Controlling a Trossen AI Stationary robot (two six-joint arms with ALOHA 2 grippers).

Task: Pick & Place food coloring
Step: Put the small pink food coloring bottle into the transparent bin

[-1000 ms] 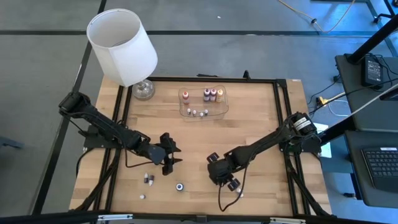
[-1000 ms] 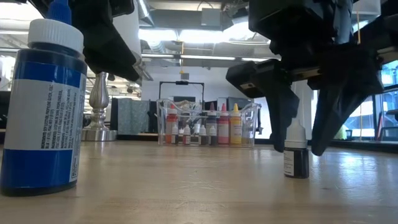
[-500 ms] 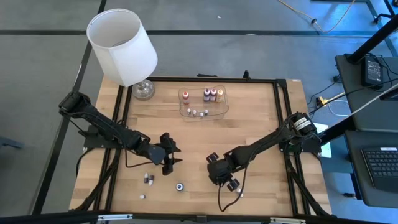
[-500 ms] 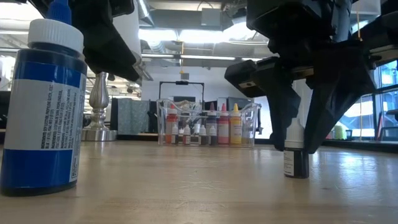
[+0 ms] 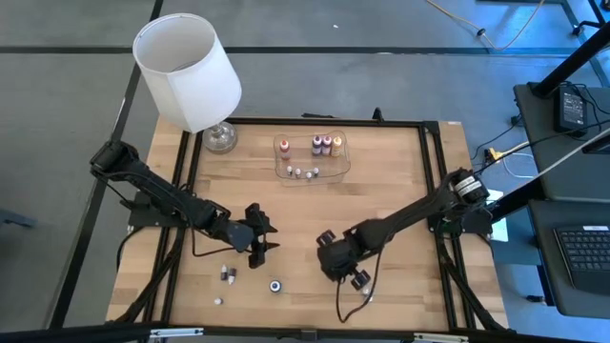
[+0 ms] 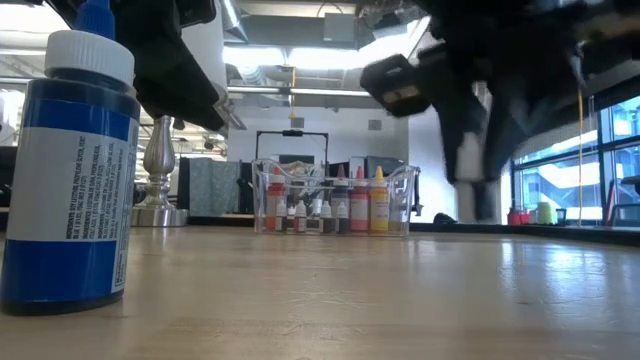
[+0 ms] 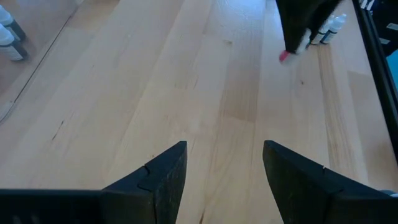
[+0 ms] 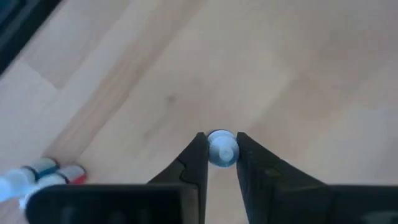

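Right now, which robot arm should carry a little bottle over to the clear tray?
The right. Its end effector is shut on a bottle lifted off the table, while the left end effector is open and empty.

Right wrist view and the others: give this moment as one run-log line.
right end effector: shut on food coloring bottle, off the table | left end effector: open, empty | tray: holds bottles

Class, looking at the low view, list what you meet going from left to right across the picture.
Big blue bottle → lamp base → clear tray of small bottles → right tool holding a bottle.
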